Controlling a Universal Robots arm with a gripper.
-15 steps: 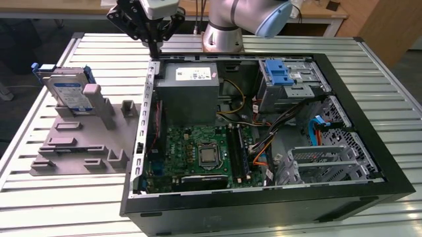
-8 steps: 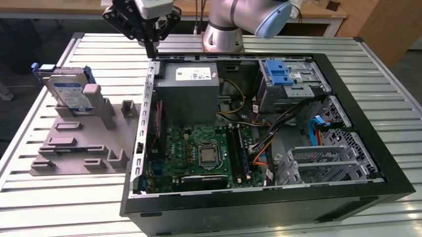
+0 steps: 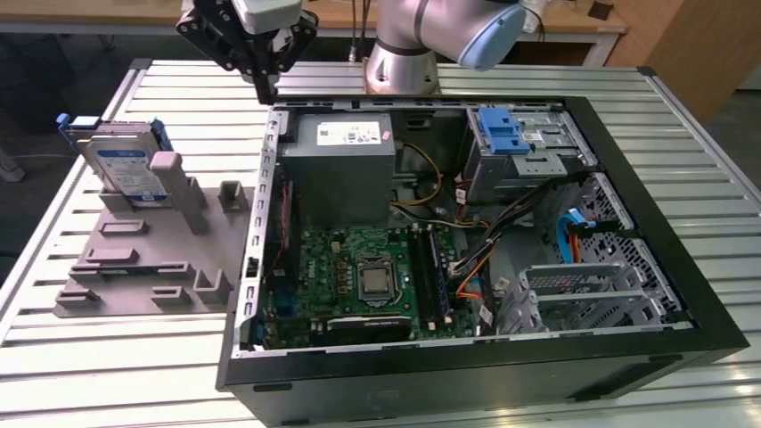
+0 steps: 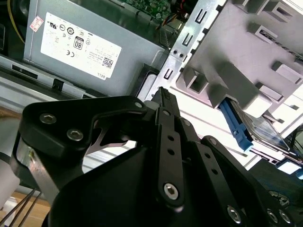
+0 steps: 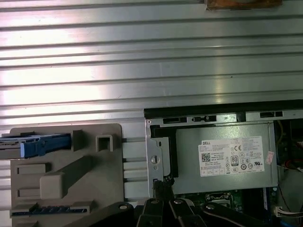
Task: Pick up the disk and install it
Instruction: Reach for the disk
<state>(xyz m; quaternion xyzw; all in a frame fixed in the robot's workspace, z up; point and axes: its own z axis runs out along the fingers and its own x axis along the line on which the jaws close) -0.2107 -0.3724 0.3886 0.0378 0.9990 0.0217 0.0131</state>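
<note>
Standing upright in the grey holder point(image 3: 131, 259), the disk point(image 3: 123, 169) is untouched; the pincer point(image 3: 263, 89) hovers narrow and empty near the computer case point(image 3: 452, 367)

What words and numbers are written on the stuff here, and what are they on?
White sticker on the grey metal box: small print, symbols and barcodes, too small to read surely.
Small pink sticker at that box's corner: too small to read.
White-and-blue label on the disk: blurred, unreadable.
Circuit board: any print is too small to tell.
</note>
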